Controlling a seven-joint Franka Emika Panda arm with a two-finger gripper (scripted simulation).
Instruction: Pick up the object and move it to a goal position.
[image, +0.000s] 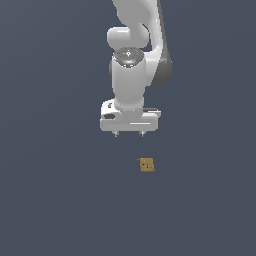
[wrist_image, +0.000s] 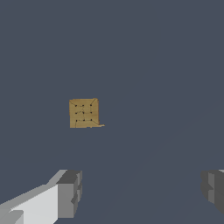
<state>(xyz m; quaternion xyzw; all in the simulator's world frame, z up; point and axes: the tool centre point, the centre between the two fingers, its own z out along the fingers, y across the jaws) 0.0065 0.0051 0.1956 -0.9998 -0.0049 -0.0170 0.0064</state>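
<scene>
The object (image: 146, 164) is a tiny tan-brown squarish block with small dark dots on its face, lying on the dark grey floor. My white gripper (image: 128, 134) hangs above it and a little toward the exterior view's left, well apart from it. Only the two fingertips show under the hand, spread wide. In the wrist view the object (wrist_image: 83, 113) lies flat ahead of the gripper (wrist_image: 142, 192), whose grey fingers (wrist_image: 70, 192) stand far apart with nothing between them. The gripper is open.
A plain dark grey surface (image: 60, 200) fills both views. The white arm (image: 131, 75) rises out of the top of the exterior view.
</scene>
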